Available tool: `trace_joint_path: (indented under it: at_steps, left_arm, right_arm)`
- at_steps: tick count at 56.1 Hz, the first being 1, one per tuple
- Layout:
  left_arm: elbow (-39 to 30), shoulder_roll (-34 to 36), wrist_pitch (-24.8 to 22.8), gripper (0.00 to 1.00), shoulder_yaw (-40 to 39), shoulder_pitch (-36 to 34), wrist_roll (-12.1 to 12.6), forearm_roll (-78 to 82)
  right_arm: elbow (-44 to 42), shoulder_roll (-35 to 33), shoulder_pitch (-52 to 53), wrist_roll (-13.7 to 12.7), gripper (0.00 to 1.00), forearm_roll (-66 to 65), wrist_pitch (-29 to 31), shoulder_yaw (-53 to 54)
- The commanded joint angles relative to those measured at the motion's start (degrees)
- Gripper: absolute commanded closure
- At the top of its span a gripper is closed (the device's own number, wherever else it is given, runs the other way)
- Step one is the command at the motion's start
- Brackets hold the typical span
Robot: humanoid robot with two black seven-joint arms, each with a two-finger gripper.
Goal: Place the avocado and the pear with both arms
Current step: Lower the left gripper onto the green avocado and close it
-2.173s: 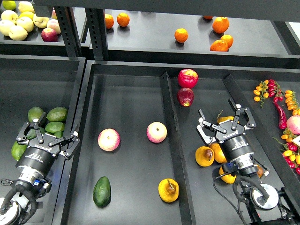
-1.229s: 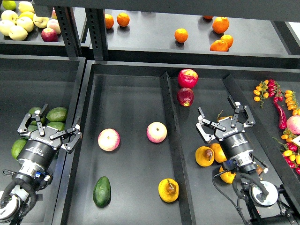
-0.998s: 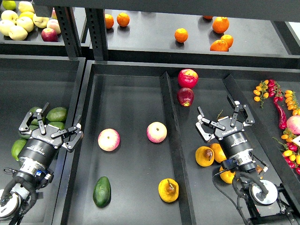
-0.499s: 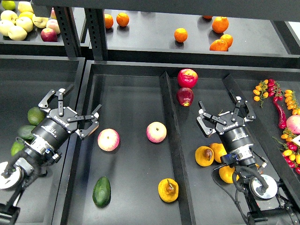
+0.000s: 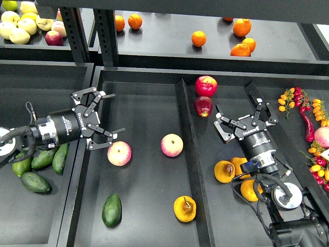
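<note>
- Left gripper (image 5: pixel 107 119): jaws spread wide and holding nothing, reaching in from the left over the rim of the middle tray (image 5: pixel 139 77), just above a pink-and-yellow apple (image 5: pixel 119 153).
- Right gripper (image 5: pixel 241 117): jaws apart, empty, poised above the right-hand compartment near two red apples (image 5: pixel 204 95).
- Avocado (image 5: pixel 111 210): lying on the middle tray floor at lower left (dark and glossy, clear of both grippers).
- Pear (image 5: pixel 184 208): resting at lower right of the same tray, beside the divider (image 5: pixel 187 144), well apart from the avocado.
- Second pink-and-yellow apple (image 5: pixel 171 145): mid-tray, between the grippers.
</note>
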Motion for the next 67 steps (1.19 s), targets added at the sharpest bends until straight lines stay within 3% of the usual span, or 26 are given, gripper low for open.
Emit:
trace_joint_path:
  at_steps: [1, 8, 13, 28, 42, 67]
  left_arm:
    - [0.4, 2.6, -2.7, 0.04, 10.9, -7.3, 0.0, 0.6]
    - [0.4, 3.1, -6.9, 0.05, 28.8, -17.6, 0.0, 1.2]
    - [-0.1, 2.2, -6.9, 0.05, 38.5, -22.7, 0.0, 5.6]
    - [-0.1, -5.3, -6.9, 0.04, 54.1, -30.9, 0.0, 22.9]
    - [1.9, -12.6, -6.9, 0.03, 57.4, -31.9, 0.0, 25.6]
    - [9.7, -16.6, -6.9, 0.03, 58.1, -30.6, 0.0, 31.5]
  right_arm:
    - [-1.0, 0.0, 0.0, -0.2, 0.0, 0.0, 0.0, 0.0]
    - [-1.4, 0.0, 0.0, -2.6, 0.0, 0.0, 0.1, 0.0]
    - [-2.0, 0.0, 0.3, -4.1, 0.0, 0.0, 0.1, -0.1]
    - [-4.2, 0.0, 2.9, -4.3, 0.0, 0.0, -0.1, 0.5]
    - [-4.7, 0.0, 3.1, -4.4, 0.0, 0.2, -0.1, 0.7]
    - [-5.8, 0.0, 3.2, -4.6, 0.0, 0.6, 0.8, 0.7]
